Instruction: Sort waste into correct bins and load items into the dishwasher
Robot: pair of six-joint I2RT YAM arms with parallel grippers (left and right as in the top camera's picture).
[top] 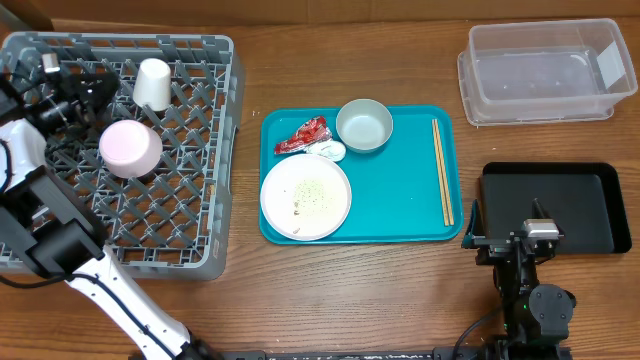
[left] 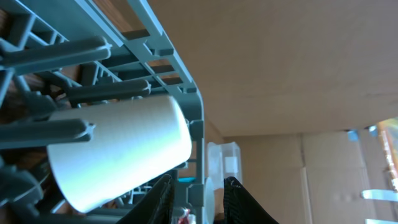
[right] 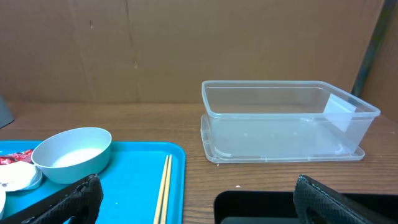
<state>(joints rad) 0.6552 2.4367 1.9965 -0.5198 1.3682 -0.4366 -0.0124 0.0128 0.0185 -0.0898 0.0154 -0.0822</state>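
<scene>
In grey dish rack (top: 222,120): pale bowl (top: 130,148), white cup (top: 152,83) just beside slightly parted, empty left gripper (left: 197,182). On teal tray (top: 400,200): white plate (top: 305,196), bowl (top: 364,125), chopsticks (top: 441,170), red wrapper (top: 302,136). Over black tray (top: 590,200): right gripper (right: 198,186), spread wide.

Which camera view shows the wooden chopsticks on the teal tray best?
The overhead view. There the chopsticks lie in full length along the right side of the teal tray, with nothing covering them. The right wrist view shows only one end of them, cut off by the lower edge of the picture. The left wrist view does not show them.
</scene>
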